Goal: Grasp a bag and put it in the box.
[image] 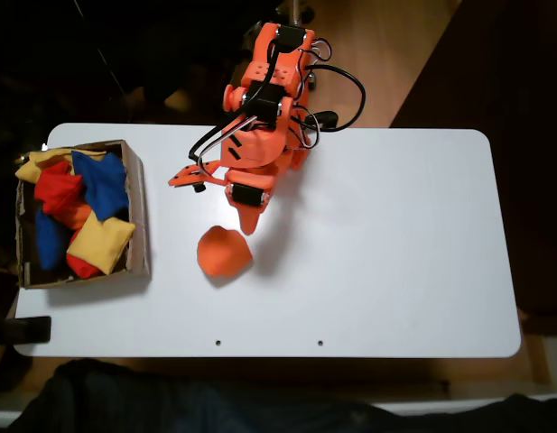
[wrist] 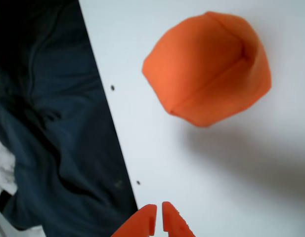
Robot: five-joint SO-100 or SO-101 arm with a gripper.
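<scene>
One orange bag (image: 224, 252) lies on the table (image: 395, 253) near one box (image: 138, 216); jaws together.

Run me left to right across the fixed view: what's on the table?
Cardboard box holding red, blue and yellow bags → orange bag lying on the table → gripper just above it on the orange arm → bare white table.

White table (image: 395, 271), wooden floor (image: 386, 54) beyond, dark surroundings, dark cloth (wrist: 48, 128) below edge.
</scene>
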